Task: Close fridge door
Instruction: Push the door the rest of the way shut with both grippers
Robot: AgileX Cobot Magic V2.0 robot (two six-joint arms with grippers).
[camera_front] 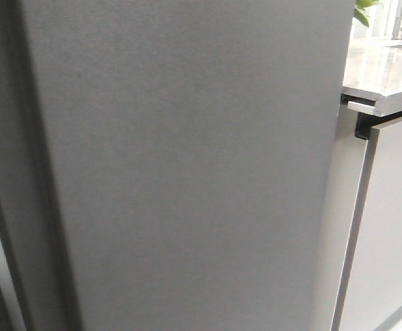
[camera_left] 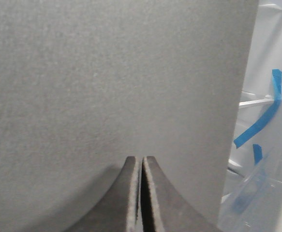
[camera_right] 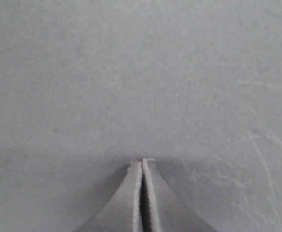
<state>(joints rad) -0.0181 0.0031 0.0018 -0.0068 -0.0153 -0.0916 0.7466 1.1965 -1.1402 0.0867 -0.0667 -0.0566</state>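
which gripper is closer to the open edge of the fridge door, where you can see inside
Left. The left gripper, jaws shut, points at the fridge door near the edge where the white interior shows. The right gripper, also shut, faces only plain door surface.

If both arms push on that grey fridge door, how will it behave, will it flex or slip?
The fridge door looks like a thick flat slab, so probably stiff and heavyish. Its matte face likely gives the shut left gripper and right gripper fair friction.

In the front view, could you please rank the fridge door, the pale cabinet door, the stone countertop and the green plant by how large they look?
1. fridge door, though nearness inflates it
2. pale cabinet door
3. stone countertop
4. green plant, mostly cropped
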